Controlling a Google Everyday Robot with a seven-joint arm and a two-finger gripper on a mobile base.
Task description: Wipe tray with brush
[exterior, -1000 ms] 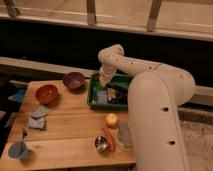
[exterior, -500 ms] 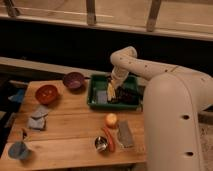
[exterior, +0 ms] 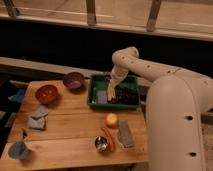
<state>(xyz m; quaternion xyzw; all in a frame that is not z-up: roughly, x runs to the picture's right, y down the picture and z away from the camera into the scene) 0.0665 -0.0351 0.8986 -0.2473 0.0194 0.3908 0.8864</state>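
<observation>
The green tray (exterior: 94, 90) sits at the back of the wooden table, right of centre. My gripper (exterior: 112, 93) reaches down into the middle of the tray from the white arm behind it. It is shut on the pale yellow brush (exterior: 111, 90), which hangs tilted with its lower end down on the tray floor. A flat grey-blue piece (exterior: 101, 97) lies in the tray just left of the brush. Dark items (exterior: 129, 96) lie in the tray's right half.
A purple bowl (exterior: 74, 80) and an orange bowl (exterior: 46, 93) stand left of the tray. In front of it are a yellow-orange ball (exterior: 111, 120), a carrot (exterior: 109, 140), a grey pad (exterior: 125, 134) and a metal cup (exterior: 101, 144). Cloths (exterior: 39, 118) and a blue cup (exterior: 19, 150) are at the left.
The gripper with the brush went from the tray's left part a little right toward the middle. The arm's elbow swung with it.
</observation>
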